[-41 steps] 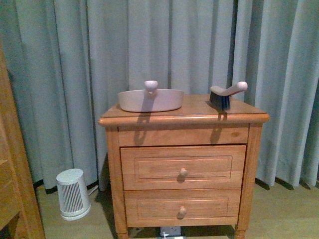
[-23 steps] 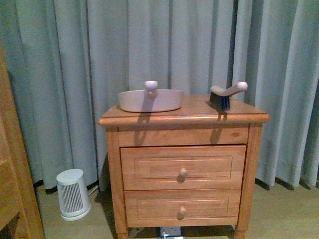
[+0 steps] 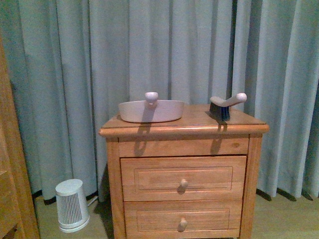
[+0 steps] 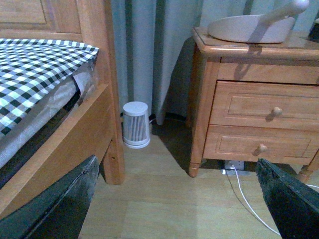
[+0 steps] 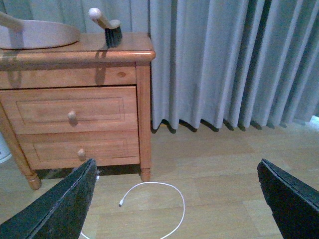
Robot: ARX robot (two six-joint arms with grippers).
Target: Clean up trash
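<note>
In the front view, a wooden bench [image 3: 184,130] with two knobbed drawers is seen before a grey-blue curtain [image 3: 75,74]. A beige dustpan [image 3: 151,110] is set on the left part of its top, handle knob towards the camera. A dark-bristled brush [image 3: 222,107] with a pale handle is set on the right part, well apart from the dustpan. A small white ribbed canister [image 3: 72,205] is stood on the floor left of the bench, and a wooden bed frame [image 3: 12,174] is cut off at the left edge. Neither arm is shown here.

In the left wrist view, the left claw [image 4: 175,162] is seen released, its two dark fingers spread wide over the wooden floor with nothing held between them. A bed with a black-and-white checked cover [image 4: 35,69] is shown beside the canister, and a white cable [image 4: 249,199] is trailed from under the bench.

In the right wrist view, the right claw [image 5: 177,162] is likewise released and nothing is gripped. A looped white cord [image 5: 169,199] is laid on the floor just beside the bench's leg, and the curtain is hung to the floor beyond.

The trash is not shown in any view, so its place cannot be told.
</note>
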